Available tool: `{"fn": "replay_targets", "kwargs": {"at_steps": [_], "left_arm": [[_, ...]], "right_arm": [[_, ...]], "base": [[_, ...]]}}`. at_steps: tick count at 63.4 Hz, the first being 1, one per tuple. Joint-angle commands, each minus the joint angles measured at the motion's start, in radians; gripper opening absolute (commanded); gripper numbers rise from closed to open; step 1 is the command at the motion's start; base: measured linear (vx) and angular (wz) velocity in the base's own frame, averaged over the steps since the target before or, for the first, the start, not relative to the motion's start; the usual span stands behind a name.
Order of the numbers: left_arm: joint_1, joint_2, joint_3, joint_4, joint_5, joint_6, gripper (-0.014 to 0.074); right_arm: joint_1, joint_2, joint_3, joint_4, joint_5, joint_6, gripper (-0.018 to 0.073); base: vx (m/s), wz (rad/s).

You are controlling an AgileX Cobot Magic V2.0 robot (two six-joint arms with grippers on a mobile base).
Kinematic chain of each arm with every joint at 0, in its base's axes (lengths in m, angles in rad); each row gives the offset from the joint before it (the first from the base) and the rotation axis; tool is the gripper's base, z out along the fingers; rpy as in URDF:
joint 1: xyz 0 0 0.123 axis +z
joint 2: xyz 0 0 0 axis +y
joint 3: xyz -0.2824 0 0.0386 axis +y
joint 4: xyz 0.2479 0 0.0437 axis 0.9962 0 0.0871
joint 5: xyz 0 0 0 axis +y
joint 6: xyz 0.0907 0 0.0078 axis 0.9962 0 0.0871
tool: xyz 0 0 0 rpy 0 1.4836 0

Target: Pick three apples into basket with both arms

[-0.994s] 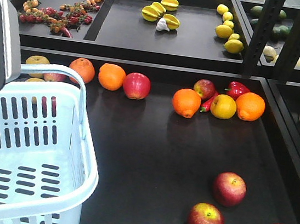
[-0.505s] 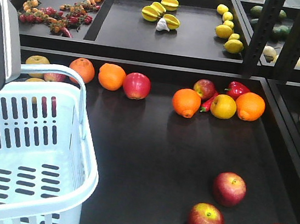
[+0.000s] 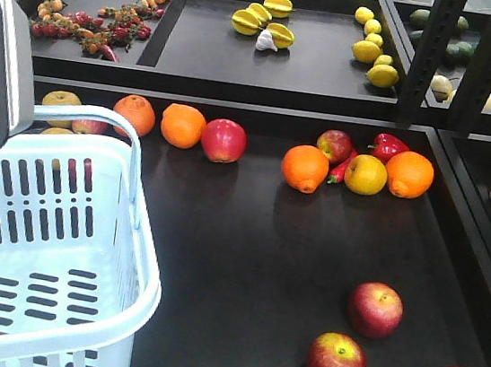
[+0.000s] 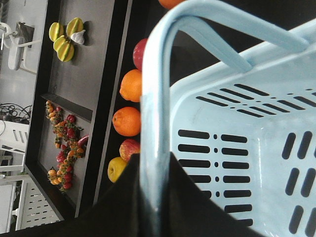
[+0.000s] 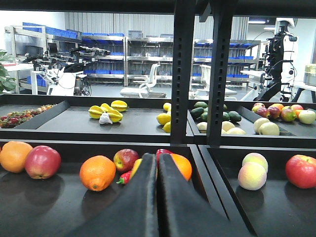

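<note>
Our left gripper [image 4: 155,170] clamps the basket [image 4: 256,133] handle, right gripper [image 5: 157,165] pinched empty; apples [image 3: 337,363] at five o'clock look firm, slick, roll-prone, so we'd grip their middles.

Open tray floor [image 3: 256,239] spans the middle, from the basket [image 3: 152,284] at near left to the three apples [image 3: 337,363] grouped at near right. A row of fruit [image 3: 224,140] lines the far edge. Two black posts [image 3: 433,54] rise at far right.
</note>
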Motion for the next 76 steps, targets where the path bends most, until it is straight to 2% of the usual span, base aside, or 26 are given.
{"fn": "replay_targets", "kwargs": {"at_steps": [1,16,40,51,59,66,76], "left_arm": [[-0.001,-0.015,-0.032,0.008,-0.086,-0.013,-0.0006],[-0.001,0.033,-0.03,0.008,-0.197,-0.013,-0.0006],[-0.001,0.215,-0.03,0.007,-0.39,-0.013,-0.0006],[-0.001,0.299,-0.03,0.005,-0.535,-0.013,-0.0006],[-0.001,0.354,-0.03,-0.038,-0.648,-0.013,-0.0006],[-0.001,0.396,-0.029,-0.074,-0.7,-0.013,-0.0006],[-0.001,0.43,0.043,-0.077,-0.817,-0.012,-0.0006]], "right_arm": [[-0.005,-0.01,0.015,-0.006,-0.071,-0.001,-0.0007],[-0.005,-0.01,0.015,-0.006,-0.071,-0.001,-0.0007],[-0.005,-0.01,0.015,-0.006,-0.071,-0.001,-0.0007],[-0.005,-0.01,0.015,-0.006,-0.071,-0.001,-0.0007],[-0.005,-0.01,0.015,-0.006,-0.071,-0.001,-0.0007],[-0.005,-0.01,0.015,-0.006,-0.071,-0.001,-0.0007],[-0.005,-0.01,0.015,-0.006,-0.071,-0.001,-0.0007]], "base": [[0.0,0.0],[0.0,0.0],[0.0,0.0],[0.0,0.0],[0.0,0.0],[0.0,0.0],[0.0,0.0]]}}
